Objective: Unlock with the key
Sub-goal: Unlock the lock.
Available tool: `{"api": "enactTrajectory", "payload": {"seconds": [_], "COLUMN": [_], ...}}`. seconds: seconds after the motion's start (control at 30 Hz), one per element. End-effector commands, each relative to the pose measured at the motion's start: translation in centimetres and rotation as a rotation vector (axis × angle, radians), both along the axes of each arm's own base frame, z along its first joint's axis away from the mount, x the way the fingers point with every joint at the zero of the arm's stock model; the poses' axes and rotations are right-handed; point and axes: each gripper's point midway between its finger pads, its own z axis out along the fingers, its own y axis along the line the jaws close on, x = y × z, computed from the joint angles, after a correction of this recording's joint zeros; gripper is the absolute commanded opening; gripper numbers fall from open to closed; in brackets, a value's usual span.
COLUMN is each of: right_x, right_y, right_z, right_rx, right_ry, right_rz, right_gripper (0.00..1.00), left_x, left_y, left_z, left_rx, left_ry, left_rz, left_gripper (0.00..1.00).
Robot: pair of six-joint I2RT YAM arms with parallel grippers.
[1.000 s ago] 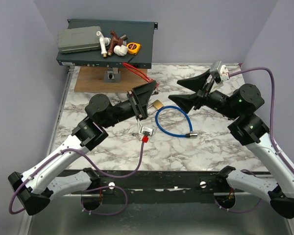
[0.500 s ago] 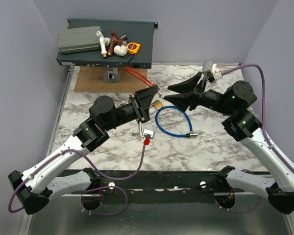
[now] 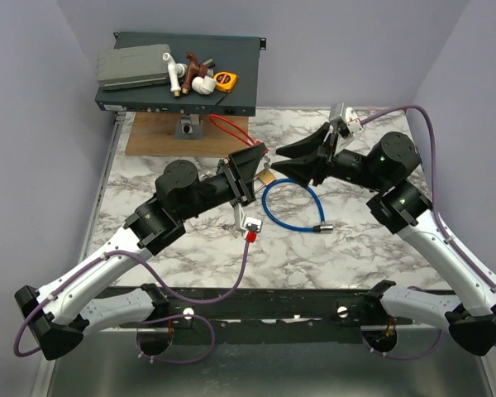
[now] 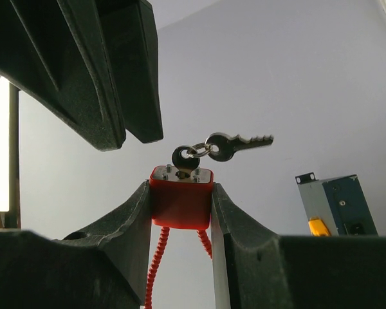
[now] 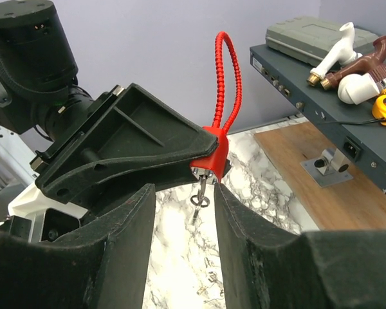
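The left pincer [image 4: 180, 215] is clamped on a little red plastic lock body [image 4: 180, 198] with a ribbed red cable loop [image 5: 226, 84], and it's held up above the marble surface [image 3: 339, 248]. The small silver key [image 5: 201, 187] is stuck in that lock's keyhole, and a spare silver key [image 4: 239, 144] hangs off the same ring. The right pincer [image 5: 183, 193] is parted, with its fingertips just short of the key and neither visibly touching it. A brass padlock [image 3: 267, 176] and a blue cable loop [image 3: 291, 208] lie on the surface nearby.

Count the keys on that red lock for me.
2. The first key sits in the red lock clamped by the left end effector; the second key hangs off its ring, pointing sideways. Others may be hidden.
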Motion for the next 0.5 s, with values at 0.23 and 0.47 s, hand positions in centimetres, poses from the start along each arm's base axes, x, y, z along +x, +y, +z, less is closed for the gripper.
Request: {"api": "enactTrajectory", "payload": {"seconds": [0.23,0.47], "right_x": [1.9,2.0], "right_y": [0.0,0.2], "right_z": [-2.1,-1.7], "right_rx": [-0.037,-0.027], "right_ry": [-0.010,-0.017], "right_rz": [-0.064,-0.058], "right_gripper": [0.54,0.46], "left_x": [-0.3,-0.5], "left_y": [0.1,-0.2], "left_z": [2.0,1.9], "left_rx": [-0.032,-0.033], "left_ry": [-0.035,-0.045], "left_rz": [0.008,-0.004], "left_gripper": [0.00,0.00]}}
